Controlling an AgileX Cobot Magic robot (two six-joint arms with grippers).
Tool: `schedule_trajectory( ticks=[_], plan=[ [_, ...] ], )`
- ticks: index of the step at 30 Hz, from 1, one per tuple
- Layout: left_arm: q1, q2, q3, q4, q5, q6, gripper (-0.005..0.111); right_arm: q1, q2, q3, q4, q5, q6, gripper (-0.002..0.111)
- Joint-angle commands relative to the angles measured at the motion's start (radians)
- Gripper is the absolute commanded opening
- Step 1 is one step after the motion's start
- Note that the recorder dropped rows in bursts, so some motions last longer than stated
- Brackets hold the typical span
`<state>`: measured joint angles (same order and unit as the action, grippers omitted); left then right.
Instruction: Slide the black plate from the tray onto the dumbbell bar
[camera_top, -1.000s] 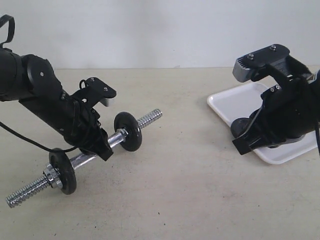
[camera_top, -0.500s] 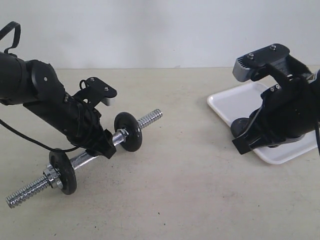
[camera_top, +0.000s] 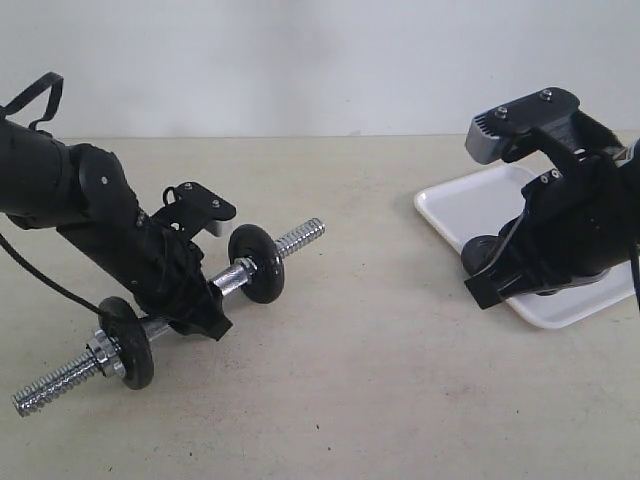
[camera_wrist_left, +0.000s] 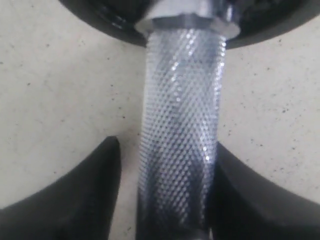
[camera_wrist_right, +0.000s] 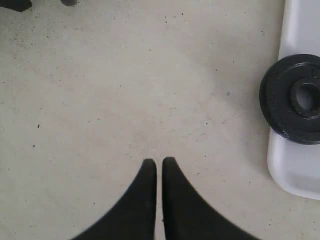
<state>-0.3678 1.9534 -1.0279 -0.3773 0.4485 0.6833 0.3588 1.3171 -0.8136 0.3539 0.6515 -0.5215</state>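
On the tray (camera_top: 460, 205), at the rim nearest the dumbbell bar (camera_top: 232, 277), the black plate (camera_wrist_right: 292, 100) lies flat, hole up. We judge it stiff, heavy for its size and slick; pinch rim and hole. Our right gripper (camera_wrist_right: 156, 167) hangs just off the tray, pinched together, empty. Well clear of the tray, the bar lies slanted, one threaded end aimed roughly trayward; our left gripper (camera_wrist_left: 167, 152) straddles it loosely, not clamped.
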Motion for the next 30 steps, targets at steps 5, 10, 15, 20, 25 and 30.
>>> schedule_trajectory(
  ticks=[5,10,15,20,25,30],
  plan=[
    [-0.006,0.009,0.004,-0.001,0.005,-0.008,0.004,-0.001,-0.002,0.006,0.000,0.001,-0.011,0.000],
    [-0.006,0.009,0.004,-0.001,0.005,-0.013,0.004,-0.001,-0.002,0.006,0.000,0.001,-0.011,0.000],
    [-0.006,-0.002,0.004,-0.008,-0.001,-0.015,0.004,-0.001,-0.002,0.006,-0.015,-0.001,-0.011,0.000],
    [-0.006,-0.061,0.004,-0.008,-0.010,-0.054,0.004,-0.001,-0.002,0.006,-0.050,-0.009,-0.011,0.000],
    [-0.006,-0.118,0.004,-0.024,-0.007,-0.062,0.004,-0.001,-0.002,0.006,-0.054,-0.017,-0.011,0.000],
    [-0.006,-0.159,0.009,-0.038,-0.007,-0.062,0.004,-0.001,-0.002,0.006,-0.054,-0.019,-0.011,0.000]
  ],
)
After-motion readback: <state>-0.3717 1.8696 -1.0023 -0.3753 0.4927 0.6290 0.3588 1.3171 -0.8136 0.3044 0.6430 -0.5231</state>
